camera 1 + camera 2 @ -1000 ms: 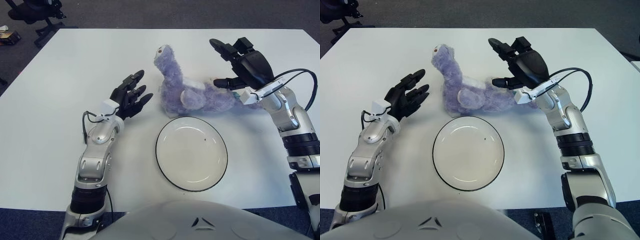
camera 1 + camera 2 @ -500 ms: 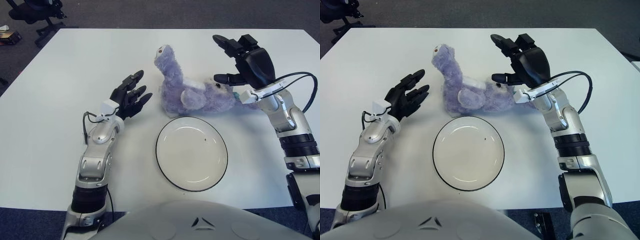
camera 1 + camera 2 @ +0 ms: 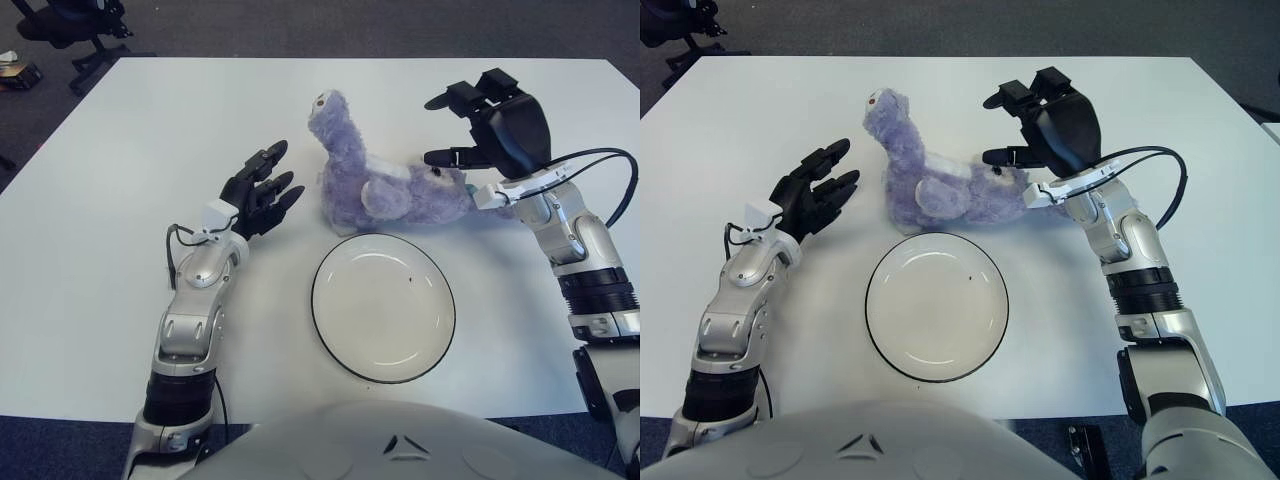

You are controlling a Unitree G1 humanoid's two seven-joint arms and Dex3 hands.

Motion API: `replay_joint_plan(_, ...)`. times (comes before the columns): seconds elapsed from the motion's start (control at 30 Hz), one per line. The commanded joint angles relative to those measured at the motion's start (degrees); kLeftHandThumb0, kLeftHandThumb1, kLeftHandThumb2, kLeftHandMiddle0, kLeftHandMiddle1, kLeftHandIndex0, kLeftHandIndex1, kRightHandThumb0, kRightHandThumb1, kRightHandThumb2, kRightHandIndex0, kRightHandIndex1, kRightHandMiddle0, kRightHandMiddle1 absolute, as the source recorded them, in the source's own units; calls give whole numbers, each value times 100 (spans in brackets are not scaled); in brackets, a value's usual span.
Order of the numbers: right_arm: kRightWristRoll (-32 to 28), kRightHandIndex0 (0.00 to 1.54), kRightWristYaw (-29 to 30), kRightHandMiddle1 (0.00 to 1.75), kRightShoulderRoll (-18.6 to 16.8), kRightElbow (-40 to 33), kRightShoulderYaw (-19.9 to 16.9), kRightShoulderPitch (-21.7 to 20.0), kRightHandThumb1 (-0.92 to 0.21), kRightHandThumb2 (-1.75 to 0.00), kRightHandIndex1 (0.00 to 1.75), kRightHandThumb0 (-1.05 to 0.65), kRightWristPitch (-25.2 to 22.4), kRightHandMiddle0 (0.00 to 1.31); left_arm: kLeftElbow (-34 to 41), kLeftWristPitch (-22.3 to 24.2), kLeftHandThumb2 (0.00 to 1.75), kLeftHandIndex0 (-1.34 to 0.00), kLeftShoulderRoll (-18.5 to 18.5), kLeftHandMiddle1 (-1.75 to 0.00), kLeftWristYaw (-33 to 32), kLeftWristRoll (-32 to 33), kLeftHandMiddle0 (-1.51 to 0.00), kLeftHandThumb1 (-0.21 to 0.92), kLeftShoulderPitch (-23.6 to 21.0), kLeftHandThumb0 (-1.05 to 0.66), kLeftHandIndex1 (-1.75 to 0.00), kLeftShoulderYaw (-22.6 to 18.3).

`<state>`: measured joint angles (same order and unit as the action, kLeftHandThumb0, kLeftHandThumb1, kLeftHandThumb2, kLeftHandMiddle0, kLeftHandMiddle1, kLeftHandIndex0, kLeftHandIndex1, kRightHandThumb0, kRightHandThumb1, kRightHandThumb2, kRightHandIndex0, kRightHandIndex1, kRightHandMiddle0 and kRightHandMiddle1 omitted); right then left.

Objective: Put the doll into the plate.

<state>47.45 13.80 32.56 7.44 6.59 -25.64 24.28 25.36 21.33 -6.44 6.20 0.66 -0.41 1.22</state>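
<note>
A fluffy purple doll (image 3: pixel 375 185) lies on the white table just behind the plate, a leg raised at the left and its head at the right. The white plate (image 3: pixel 383 306) with a dark rim sits empty in front of it. My right hand (image 3: pixel 470 125) hovers at the doll's right end, fingers spread, one finger low beside the fur and the others raised above it. It holds nothing. My left hand (image 3: pixel 262 190) shows left of the doll, fingers extended toward it and a short gap away.
The white table (image 3: pixel 120 140) spreads wide on all sides. A black office chair base (image 3: pixel 75 30) stands on the dark carpet beyond the far left corner. A black cable (image 3: pixel 605 160) loops off my right forearm.
My right hand has tipped more upright at the doll's right end, and its upper fingers have curled in a little. The doll, plate and left hand have stayed put.
</note>
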Motion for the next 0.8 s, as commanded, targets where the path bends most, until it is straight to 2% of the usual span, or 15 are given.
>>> replay_joint_plan(0.0, -13, 4, -125, 4, 142, 34, 83, 12, -92, -58, 0, -88, -3, 8, -46, -87, 16, -51, 23, -3, -80, -29, -66, 92, 37, -60, -18, -33)
replay_joint_plan(0.07, 11, 2, -86, 2, 140, 43, 89, 6, -92, -70, 0, -89, -5, 3, -55, -97, 16, -50, 26, -3, -81, -29, -66, 92, 36, -59, -19, -33)
replay_joint_plan(0.2, 13, 0, -70, 1, 148, 48, 100, 1, -92, -77, 0, -89, -11, 1, -62, -105, 16, -50, 29, -3, -83, -31, -66, 92, 34, -59, -19, -32)
replay_joint_plan(0.77, 114, 0, 156, 1, 170, 153, 155, -51, -92, -77, 0, -88, -2, 1, -97, -165, 15, -49, 54, -3, -109, -36, -67, 92, 32, -57, -22, -25)
